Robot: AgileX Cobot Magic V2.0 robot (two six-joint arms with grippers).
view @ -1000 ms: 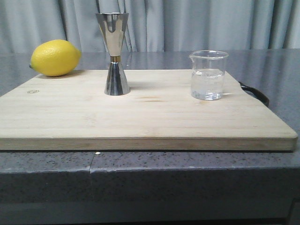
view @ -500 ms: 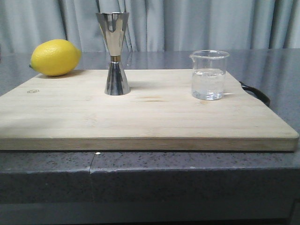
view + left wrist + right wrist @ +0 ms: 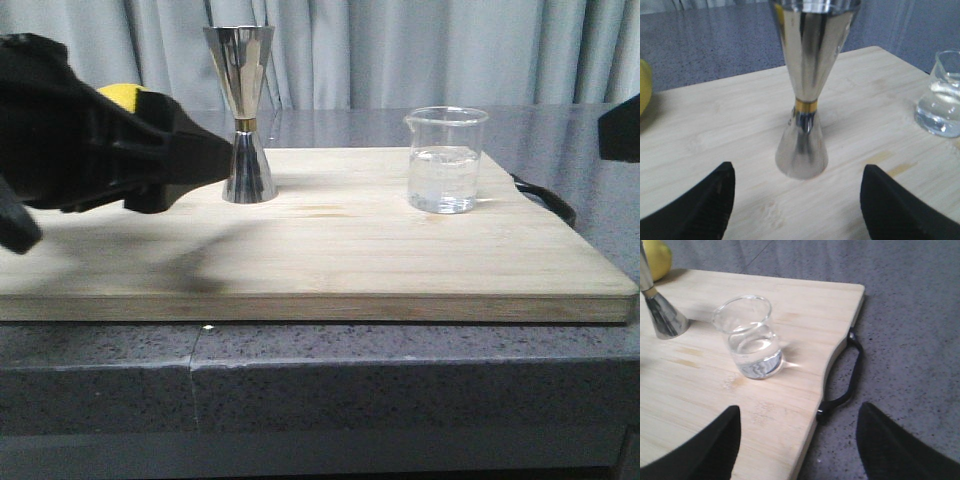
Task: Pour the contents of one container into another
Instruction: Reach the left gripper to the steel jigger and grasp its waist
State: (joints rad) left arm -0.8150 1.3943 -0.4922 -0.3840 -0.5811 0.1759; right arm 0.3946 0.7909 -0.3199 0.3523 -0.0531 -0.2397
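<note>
The left gripper was held wide open, its two dark fingers spread to either side of the jigger without touching it. Nothing was gripped. In the front view the left gripper was seen low over the board, its tip just beside the jigger's lower cone, on the side toward the board's left edge.

The right gripper was likewise spread wide and held nothing. It was kept over the board's right edge, with the beaker ahead of it and apart from both fingers. Only a dark corner of the right arm was caught at the front view's edge.

The jigger was stood upright near the board's far edge. The beaker, upright and partly filled with clear liquid, was placed toward the far right corner, well apart from the jigger. A lemon was partly hidden behind the left arm at the far left corner. A black loop handle was fixed at the right edge.
</note>
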